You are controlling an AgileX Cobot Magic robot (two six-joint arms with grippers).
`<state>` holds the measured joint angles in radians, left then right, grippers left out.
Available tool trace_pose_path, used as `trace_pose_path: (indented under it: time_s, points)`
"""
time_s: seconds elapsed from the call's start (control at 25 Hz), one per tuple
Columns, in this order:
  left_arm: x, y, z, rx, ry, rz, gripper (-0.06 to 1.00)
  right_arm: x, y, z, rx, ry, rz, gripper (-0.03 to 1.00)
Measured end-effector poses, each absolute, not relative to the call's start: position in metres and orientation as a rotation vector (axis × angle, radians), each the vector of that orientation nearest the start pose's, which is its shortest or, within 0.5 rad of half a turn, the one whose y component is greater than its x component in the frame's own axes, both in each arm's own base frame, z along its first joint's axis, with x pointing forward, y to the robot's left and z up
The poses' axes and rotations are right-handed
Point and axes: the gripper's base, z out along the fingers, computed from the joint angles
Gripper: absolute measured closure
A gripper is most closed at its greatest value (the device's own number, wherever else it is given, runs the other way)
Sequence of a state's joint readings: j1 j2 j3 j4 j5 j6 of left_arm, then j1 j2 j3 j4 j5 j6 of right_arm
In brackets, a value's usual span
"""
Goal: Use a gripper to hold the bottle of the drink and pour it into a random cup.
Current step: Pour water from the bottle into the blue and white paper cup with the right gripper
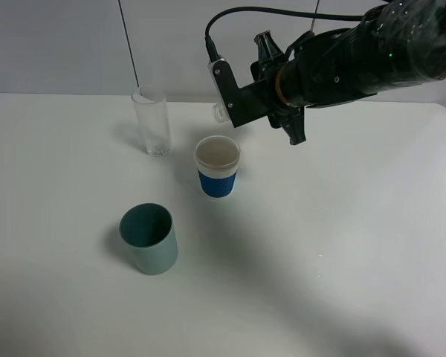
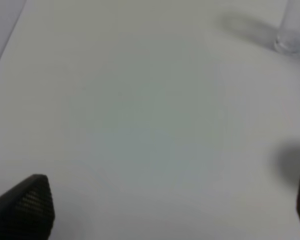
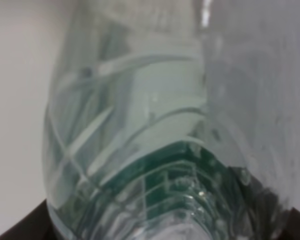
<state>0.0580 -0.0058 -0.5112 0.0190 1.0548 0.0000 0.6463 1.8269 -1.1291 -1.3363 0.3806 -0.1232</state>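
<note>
White matte worktop [image 1: 342, 245], backed by a pale grey panelled wall. The bottle [image 3: 140, 125] is held aloft near the middle of the far edge, tipped over on its side. Its mouth is seen just above the cup [image 1: 218, 166], though whether over the rim or slightly behind it cannot be told. The right gripper [image 1: 238, 100] is clenched round the bottle's body at the green label. The left gripper [image 2: 165, 202] is released, fingers spread wide with nothing between them. A clear glass [image 1: 152, 120] stands beside the cup toward the far left corner, and a teal cup [image 1: 149, 238] nearer the front edge. The bottle is judged light, thin-walled and smooth, likely to dent or slip if over-squeezed. The labelled mid-body is judged the firmest hold. The liquid level cannot be made out.
</note>
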Motion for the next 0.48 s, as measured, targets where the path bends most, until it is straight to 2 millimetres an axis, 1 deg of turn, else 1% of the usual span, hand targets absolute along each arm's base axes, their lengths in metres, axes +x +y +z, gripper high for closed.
trace_pose_path:
  time_s: [0.24,0.48]
  points:
    - [-0.007,0.0011,0.2808,-0.06,2.021,0.059,-0.04,0.3325,0.2092,0.2057,-1.979,1.305,-0.858,0.42]
    - [-0.007,0.0011,0.2808,-0.06,2.021,0.059,-0.04,0.3327,0.2084,0.2058,-1.994,1.294,-0.877,0.42]
